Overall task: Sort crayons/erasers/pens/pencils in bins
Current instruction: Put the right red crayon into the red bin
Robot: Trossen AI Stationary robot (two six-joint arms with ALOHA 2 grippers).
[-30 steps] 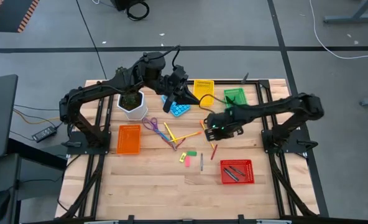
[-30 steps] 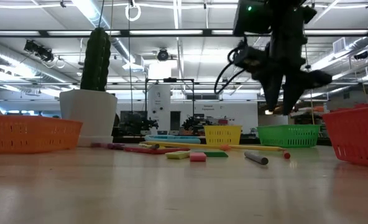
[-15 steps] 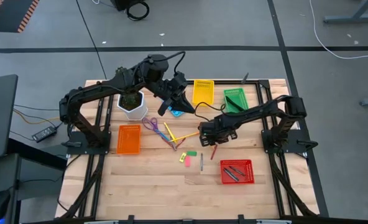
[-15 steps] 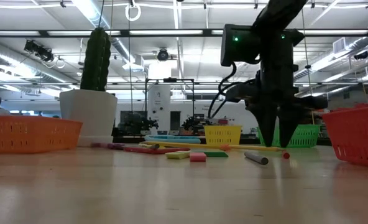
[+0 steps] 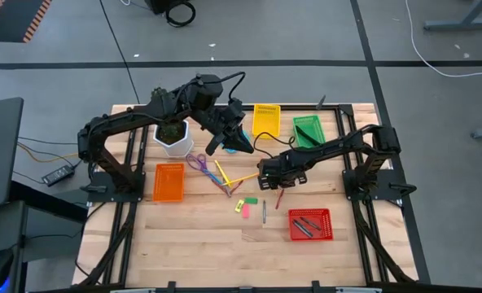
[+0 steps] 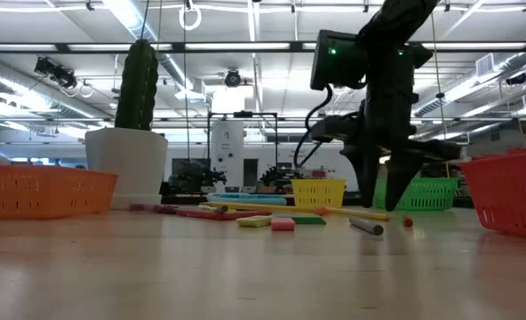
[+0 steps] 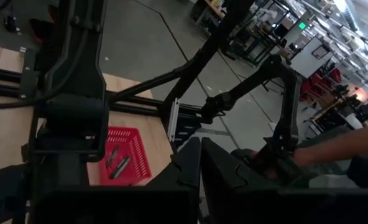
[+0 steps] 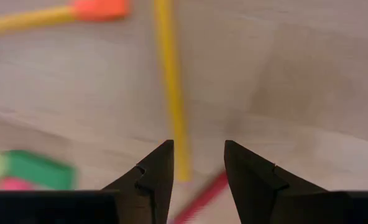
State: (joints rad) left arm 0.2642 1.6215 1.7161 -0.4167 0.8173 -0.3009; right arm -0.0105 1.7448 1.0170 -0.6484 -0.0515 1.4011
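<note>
Sorting only partly done, judging by the spread. Red bin near the front right of the worktop holding two dark pens; green bin at the back showing a dark stick inside; yellow bin beside it and orange bin on the left showing nothing clearly inside. Left loose mid-worktop: yellow pencils in a heap beside purple scissors, pink and green erasers, one grey pen, a short red stick, probably a crayon. Right tool down low over that heap, fingers partly open with nothing between them, straddling the end of a yellow pencil with the red stick just under the tips; likely a pick not yet closed. Left tool raised over the back of the worktop near the white plant pot and blue calculator, fingers pressed together, nothing seen held. Most of the loose items yet to be binned.
</note>
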